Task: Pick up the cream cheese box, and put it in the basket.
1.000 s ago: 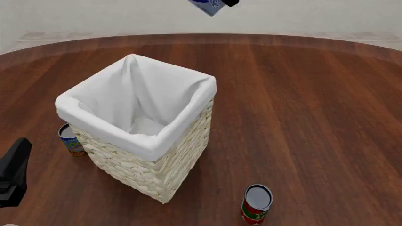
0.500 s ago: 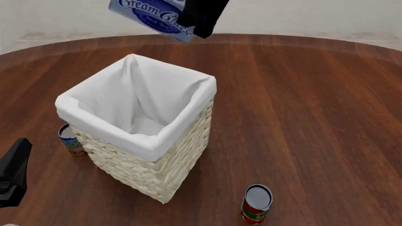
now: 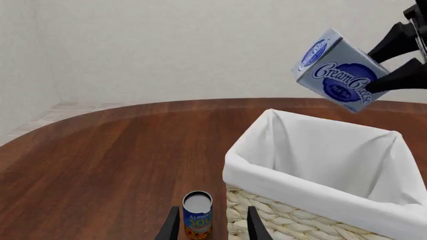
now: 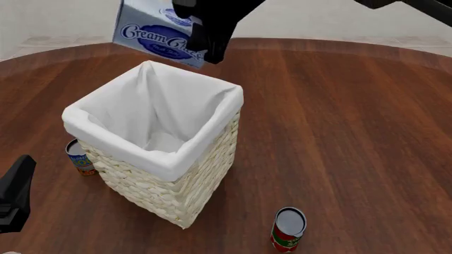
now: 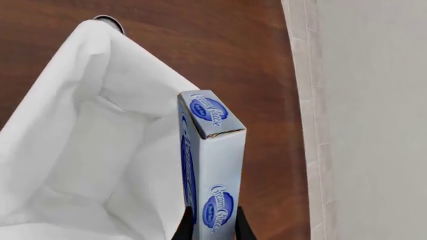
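Observation:
The cream cheese box [image 4: 152,34] is a pale blue-white carton with a dark blue oval label. It hangs tilted in the air above the far corner of the basket [image 4: 169,196]. My right gripper [image 4: 201,42] is shut on the box's right end. The right wrist view shows the box [image 5: 210,165] end-on between the fingers, over the white liner [image 5: 67,150]. From the left wrist view the box [image 3: 337,72] hangs above the basket's rim [image 3: 313,190]. My left gripper [image 3: 212,227] is open and holds nothing, low at the front left [image 4: 14,196].
A blue and orange can [image 4: 79,157] stands on the wooden table against the basket's left side, ahead of my left gripper. A red can [image 4: 288,228] stands at the front right of the basket. The table's curved far edge [image 4: 318,42] lies beyond.
The right gripper has brought the box down and to the left, from the frame's top edge to above the basket's far corner. The left gripper has stayed still.

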